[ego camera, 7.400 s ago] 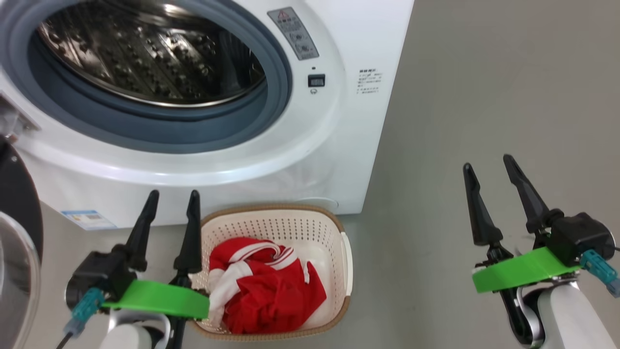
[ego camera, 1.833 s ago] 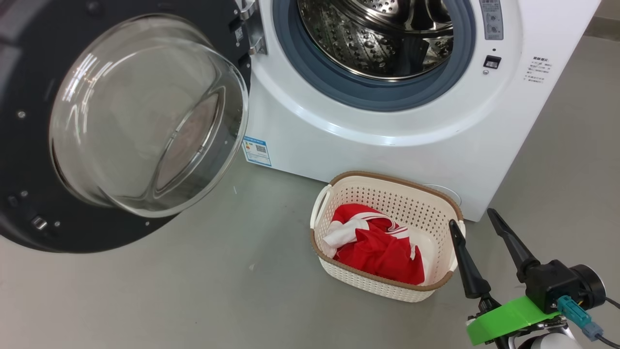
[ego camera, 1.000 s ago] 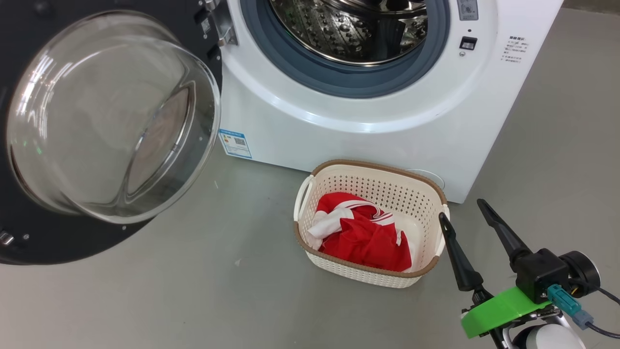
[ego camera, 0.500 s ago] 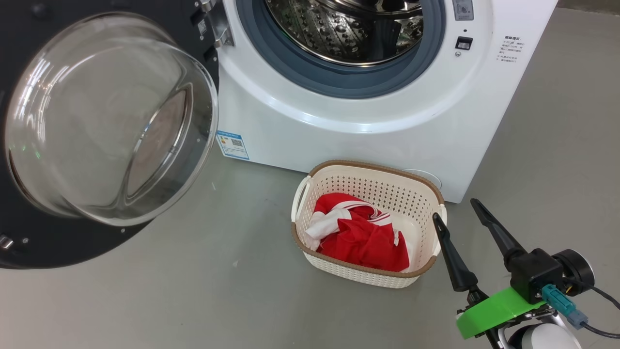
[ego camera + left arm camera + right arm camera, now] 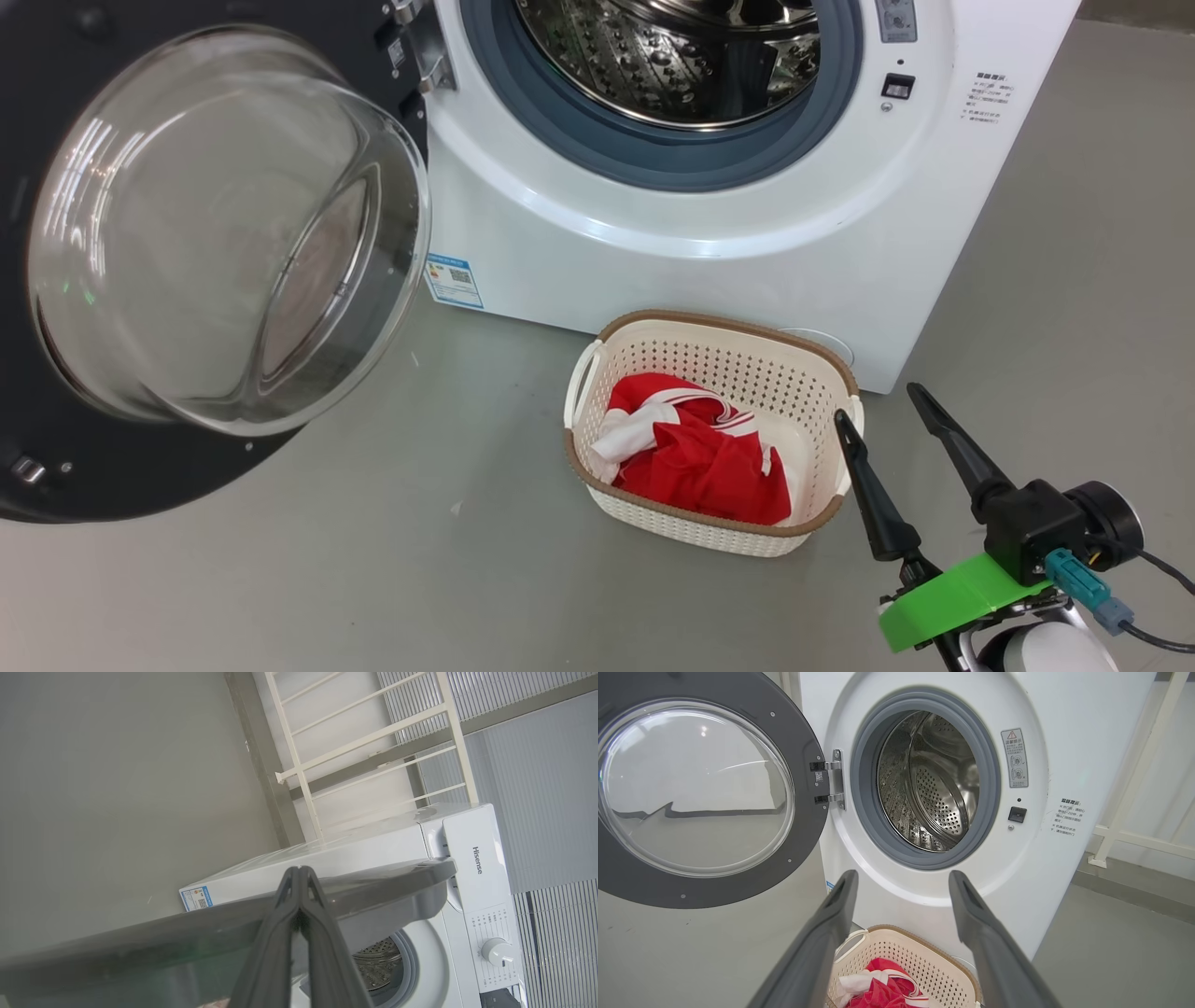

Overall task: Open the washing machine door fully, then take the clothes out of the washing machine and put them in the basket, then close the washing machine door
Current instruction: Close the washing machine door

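1. The white front-loading washing machine [image 5: 709, 271] stands on the grey floor [image 5: 373, 579]. Its round opening is uncovered, showing the grey rubber gasket [image 5: 653, 154] and the perforated steel drum [image 5: 672, 56]. I see no garment inside the drum.
2. The washing machine door [image 5: 215, 243] is swung wide to the left on its hinge. Its black rim and bulging glass porthole face out into the room.
3. The cream basket [image 5: 728, 322] sits on the floor just in front of the machine's lower right corner.
4. The red clothes [image 5: 695, 462], with white bands, lie bunched inside the basket, towards its left side.
5. The right gripper [image 5: 876, 403] hangs just beside the basket's right end. Its two dark fingers are spread wide apart with nothing between them.
6. The left gripper [image 5: 299, 877] has its fingers pressed tight together, holding nothing. In the left wrist view its tips lie over the door's grey outer edge. I cannot tell whether they touch it.
7. A small blue label [image 5: 455, 280] is stuck low on the machine's front, near the door.
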